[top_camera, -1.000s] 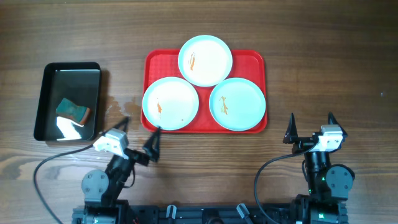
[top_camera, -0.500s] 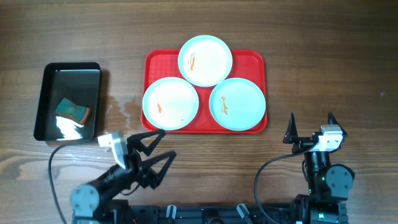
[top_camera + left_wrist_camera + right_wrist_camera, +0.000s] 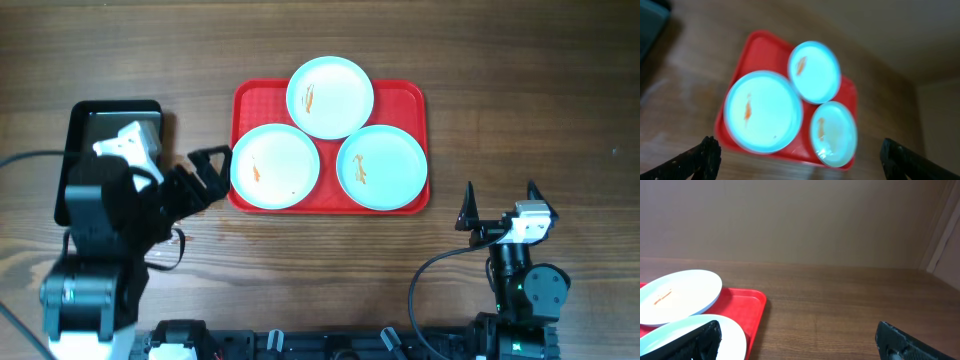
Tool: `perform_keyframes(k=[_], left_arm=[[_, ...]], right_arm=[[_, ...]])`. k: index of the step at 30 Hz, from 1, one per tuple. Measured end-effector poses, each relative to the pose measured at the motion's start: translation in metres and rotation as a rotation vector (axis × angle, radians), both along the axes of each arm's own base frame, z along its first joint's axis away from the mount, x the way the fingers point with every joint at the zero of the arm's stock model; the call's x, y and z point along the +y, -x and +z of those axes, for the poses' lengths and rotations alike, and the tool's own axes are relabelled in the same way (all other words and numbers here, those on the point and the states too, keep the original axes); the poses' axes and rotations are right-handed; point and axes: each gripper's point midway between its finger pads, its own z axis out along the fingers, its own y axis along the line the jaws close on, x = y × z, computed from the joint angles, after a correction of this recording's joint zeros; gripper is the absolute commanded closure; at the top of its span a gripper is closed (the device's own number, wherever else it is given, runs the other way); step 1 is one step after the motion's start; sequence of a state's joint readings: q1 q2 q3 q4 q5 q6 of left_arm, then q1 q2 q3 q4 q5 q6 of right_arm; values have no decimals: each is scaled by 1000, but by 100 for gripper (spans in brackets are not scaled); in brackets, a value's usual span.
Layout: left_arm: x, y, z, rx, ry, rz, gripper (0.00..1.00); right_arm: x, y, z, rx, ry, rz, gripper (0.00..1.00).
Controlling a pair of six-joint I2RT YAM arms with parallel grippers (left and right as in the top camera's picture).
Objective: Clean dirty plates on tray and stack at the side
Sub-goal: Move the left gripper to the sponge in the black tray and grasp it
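Since half a second ago the left arm has swung up from the table's near edge and now hangs over the black tray (image 3: 88, 120), wrist turned toward the red tray (image 3: 256, 100). Spread wide and empty, the left gripper (image 3: 212, 172) has its tips high above the table, near the red tray's left rim. All three plates (image 3: 330, 97) lie on the red tray, each with an orange smear. Unmoved, the right gripper (image 3: 500, 200) points level and forward, wide open and empty, well apart from the red tray.
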State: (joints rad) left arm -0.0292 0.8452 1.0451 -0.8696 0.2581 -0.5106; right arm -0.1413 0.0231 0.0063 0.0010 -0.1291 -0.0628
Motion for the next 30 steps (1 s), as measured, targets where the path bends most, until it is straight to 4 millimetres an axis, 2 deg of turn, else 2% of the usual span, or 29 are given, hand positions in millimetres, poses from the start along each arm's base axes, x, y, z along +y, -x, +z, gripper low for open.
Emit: perform_keyframes(k=[2, 5, 10, 12, 14, 20, 22, 25, 26, 30], left_arm=[[10, -5, -9, 88, -22, 54, 1], [36, -18, -20, 285, -90, 184, 0], [95, -86, -32, 449, -207, 409, 0], [122, -116, -47, 472, -217, 482, 0], [143, -127, -66, 504, -197, 541, 0], [211, -115, -112, 641, -131, 734, 0], [224, -111, -129, 686, -117, 767, 7], [226, -111, -148, 738, -114, 768, 8], [226, -111, -164, 779, -115, 761, 8], [223, -106, -206, 901, -118, 741, 7]], right_arm=[[0, 0, 0, 0, 3, 0, 0], [0, 0, 0, 0, 4, 0, 0], [0, 0, 0, 1, 7, 0, 0], [0, 0, 0, 2, 7, 0, 0], [0, 0, 0, 2, 7, 1, 0], [0, 0, 0, 2, 7, 0, 0], [0, 0, 0, 2, 7, 0, 0], [0, 0, 0, 2, 7, 0, 0], [0, 0, 0, 2, 7, 0, 0], [0, 0, 0, 2, 7, 0, 0]])
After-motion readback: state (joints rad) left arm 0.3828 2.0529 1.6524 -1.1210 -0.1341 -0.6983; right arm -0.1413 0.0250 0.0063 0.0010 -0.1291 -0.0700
